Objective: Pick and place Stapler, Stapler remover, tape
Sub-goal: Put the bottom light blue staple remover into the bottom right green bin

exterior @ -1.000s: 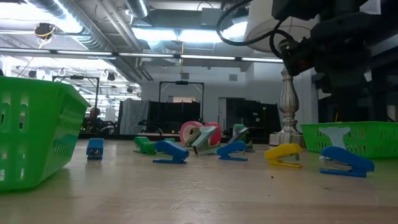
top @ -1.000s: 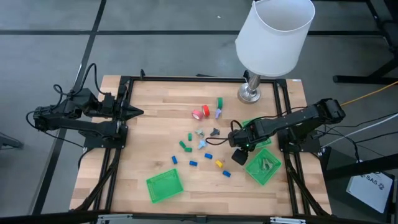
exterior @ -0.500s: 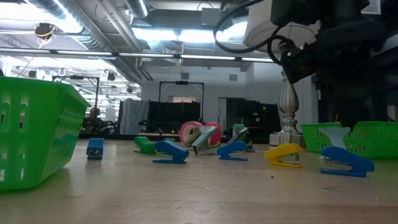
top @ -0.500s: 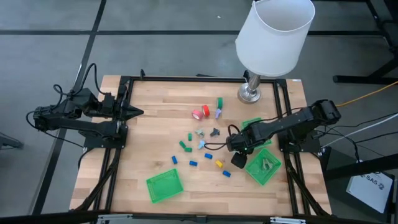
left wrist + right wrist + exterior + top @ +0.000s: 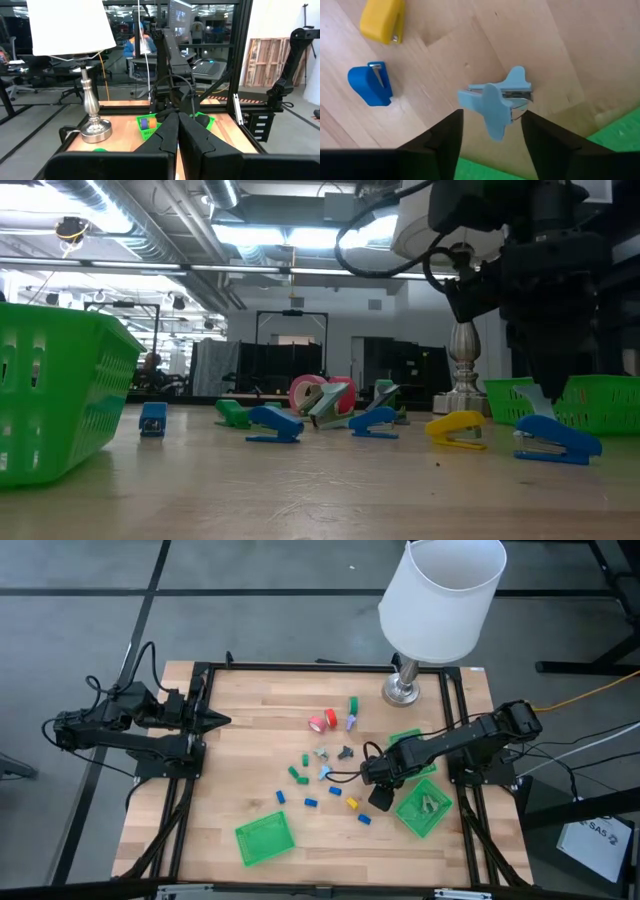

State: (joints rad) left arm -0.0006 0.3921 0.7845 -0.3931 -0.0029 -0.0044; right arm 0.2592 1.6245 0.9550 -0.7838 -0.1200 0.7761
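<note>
The right gripper (image 5: 492, 137) hangs over the table (image 5: 240, 755) with a staple remover (image 5: 496, 102) between its spread fingers (image 5: 445, 135). Two staplers (image 5: 370, 84) lie just beyond it. A basket (image 5: 424, 808) sits close beside the gripper; tape (image 5: 323, 721) lies farther off, near the lamp (image 5: 404, 688). The left gripper (image 5: 218, 720) waits well apart at the table's opposite edge.

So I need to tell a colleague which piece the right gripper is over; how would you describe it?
Start from the green basket at the table's right side. Just off its inner edge hangs the right gripper, open above a light blue staple remover. Its winged shape differs from the blocky yellow stapler and blue stapler nearby.
</note>
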